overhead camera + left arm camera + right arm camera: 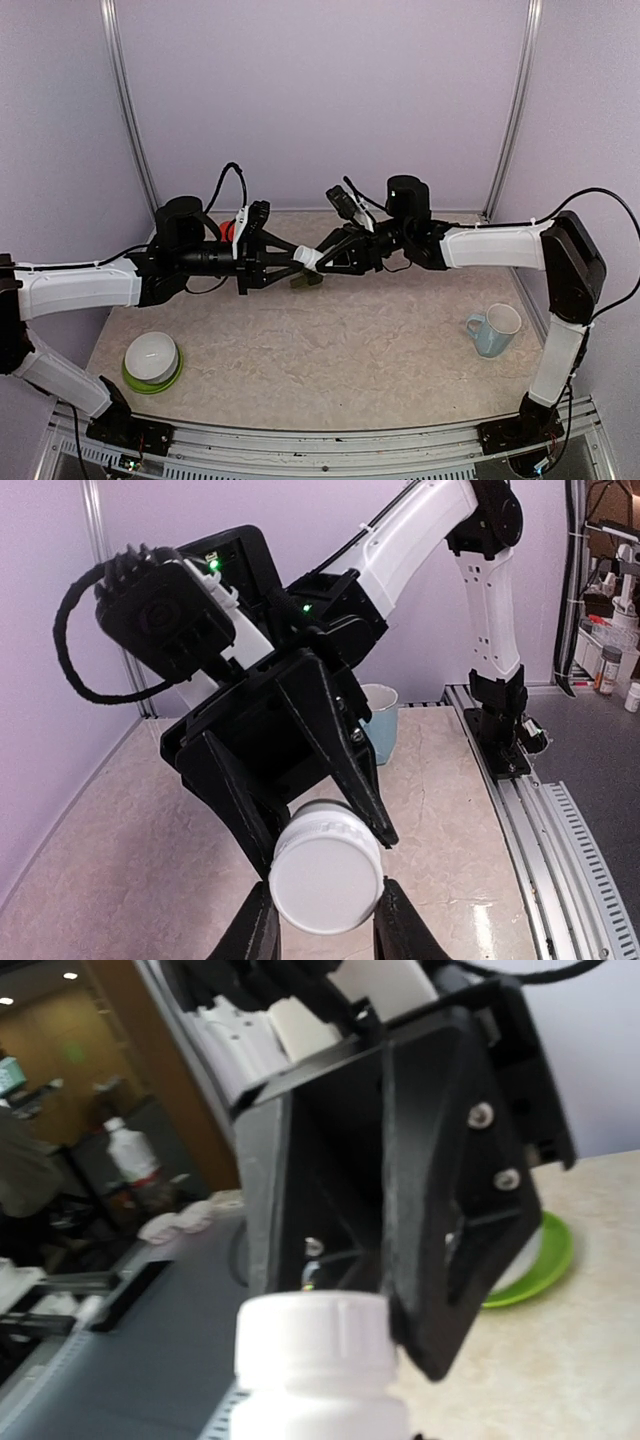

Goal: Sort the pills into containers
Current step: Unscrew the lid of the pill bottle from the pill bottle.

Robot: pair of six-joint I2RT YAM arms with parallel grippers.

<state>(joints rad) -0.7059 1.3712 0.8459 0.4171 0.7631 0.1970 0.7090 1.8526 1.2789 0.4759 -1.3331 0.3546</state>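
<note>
1. Containers point(304, 283), a dark green strip, lie on the table point(350, 350) well left of the mug point(494, 331) and farther back. They sit right under the point where the two grippers meet. Their compartments are too small to see into.
2. A white bottle point(325, 875) is held in the air left of the mug, above the strip, lying lengthwise between the two arms.
3. The left gripper point(325, 925) is narrow, its fingers pressed against both sides of the bottle's cap.
4. The right gripper point(322, 825), reaching in from the mug's side, is clamped on the bottle's body just behind the cap.
5. The cap face and the part of the body in view are plain white, and the cap's side is ribbed. Two green lights glow on the right wrist.
6. A red bottle point(227, 231) stands farther left of the mug than the strip, partly hidden behind the left arm. Any label on it cannot be read.
7. A white bowl point(151, 354) sits on a green plate point(170, 382), far left of the mug.
</note>
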